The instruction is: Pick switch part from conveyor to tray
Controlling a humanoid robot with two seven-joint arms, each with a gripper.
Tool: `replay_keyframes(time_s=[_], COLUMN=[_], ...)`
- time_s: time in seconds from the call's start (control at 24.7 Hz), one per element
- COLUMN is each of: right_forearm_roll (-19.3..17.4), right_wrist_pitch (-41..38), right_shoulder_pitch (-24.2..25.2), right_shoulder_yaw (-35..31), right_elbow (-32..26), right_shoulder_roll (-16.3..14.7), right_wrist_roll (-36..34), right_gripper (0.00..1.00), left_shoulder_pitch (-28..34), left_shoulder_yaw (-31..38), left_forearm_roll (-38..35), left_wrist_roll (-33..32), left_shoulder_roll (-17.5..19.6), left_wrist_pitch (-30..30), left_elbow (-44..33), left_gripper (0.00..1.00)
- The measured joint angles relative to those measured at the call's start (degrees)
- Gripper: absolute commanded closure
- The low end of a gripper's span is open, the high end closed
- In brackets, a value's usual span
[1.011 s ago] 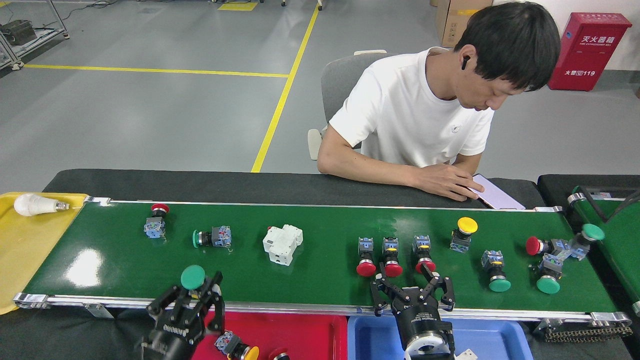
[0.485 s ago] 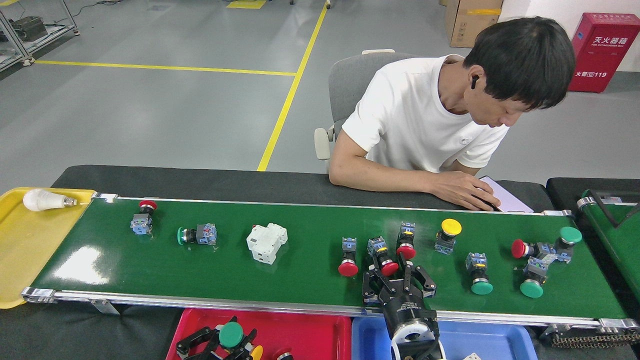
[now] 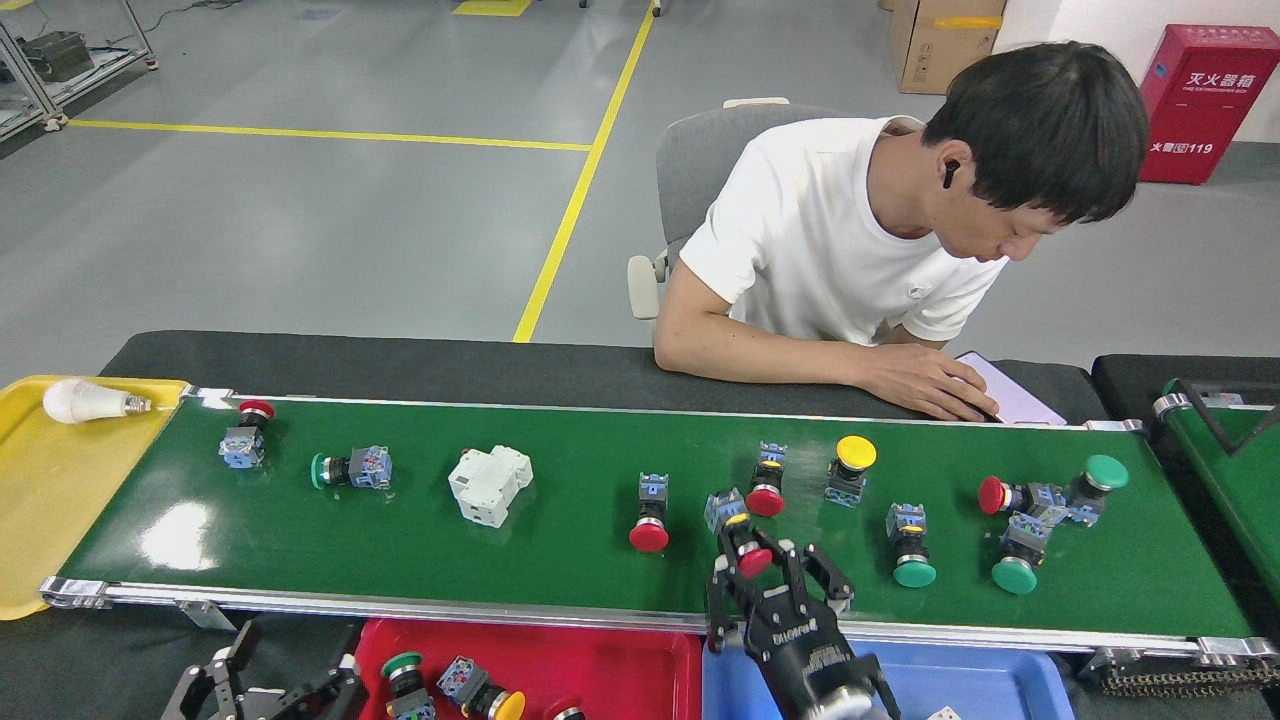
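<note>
Ten push-button switch parts lie on the conveyor, the glossy dark-green belt between silver rails. Each has a round coloured cap on a black neck with a blue-grey contact block behind. Five caps are red, four green, one yellow.

From the left: a red-capped one near the belt's far-left corner, then a green-capped one lying on its side. A white circuit breaker sits next, the only one of its kind. Right of centre come a red switch, another red one and the yellow-capped switch. Further right lie a green one and a cluster of three, touching: one red, two green.

The right gripper reaches over the near rail, its black fingers spread on either side of a red-capped switch part; whether the pads touch it I cannot tell.

The left gripper sits at the bottom edge, released and holding nothing, just left of the red tray. In that tray lie a green-capped switch and a yellow-capped one.

One light bulb rests on the yellow tray.
</note>
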Motion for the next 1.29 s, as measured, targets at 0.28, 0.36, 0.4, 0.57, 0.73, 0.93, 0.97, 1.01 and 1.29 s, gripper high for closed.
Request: replay_keyframes(time_s=[0.28, 0.36, 0.4, 0.57, 0.73, 0.93, 0.97, 1.01, 1.29], right_forearm_roll=[-0.06, -0.06, -0.06, -0.09, -0.28, -0.30, -0.30, -0.35, -0.43], right_wrist_pitch=[-10.95, -10.96, -10.78, -9.59, -5.02, 1.91, 2.84, 3.52, 4.61], right_shoulder_pitch=[1.94, 0.91, 0.54, -0.36, -2.66, -3.15, -3.03, -2.38, 4.42], right_shoulder_yaw=[3.28, 3.62, 3.62, 3.29, -1.21, -10.04, -11.80, -13.95, -21.27], right_elbow=[0.29, 0.75, 0.92, 1.16, 0.91, 0.27, -0.10, -0.94, -2.08], right_shoulder_roll=[3.68, 4.05, 4.05, 4.20, 4.30, 4.18, 4.01, 3.57, 2.17], right_wrist_roll=[2.08, 3.54, 3.74, 4.31, 4.46, 2.27, 1.02, 0.04, -3.90], right_gripper=[0.00, 0.00, 0.00, 0.00, 0.00, 0.00, 0.00, 0.00, 0.00], left_shoulder_pitch=[-22.12, -26.60, -28.58, -33.59, -35.93, -42.68, -44.22, -45.90, -49.55], left_shoulder_yaw=[-2.23, -2.50, -2.60, -3.13, -3.23, -4.37, -5.57, -7.22, -9.34], left_forearm_roll=[-6.65, -7.05, -7.10, -7.12, -7.12, -7.12, -7.12, -7.11, -6.45], left_wrist_roll=[-0.75, -0.97, -0.97, -0.70, -0.54, 1.83, 2.92, 3.97, 8.85], left_shoulder_roll=[2.20, 3.66, 4.73, 7.30, 8.45, 10.88, 11.63, 12.67, 16.04], left_wrist_pitch=[6.90, 8.43, 9.29, 11.47, 12.34, 13.25, 13.82, 14.18, 14.56], left_elbow=[22.89, 29.19, 32.25, 39.49, 44.45, 55.64, 58.10, 61.06, 71.47], left_gripper=[0.00, 0.00, 0.00, 0.00, 0.00, 0.09, 0.16, 0.21, 0.97])
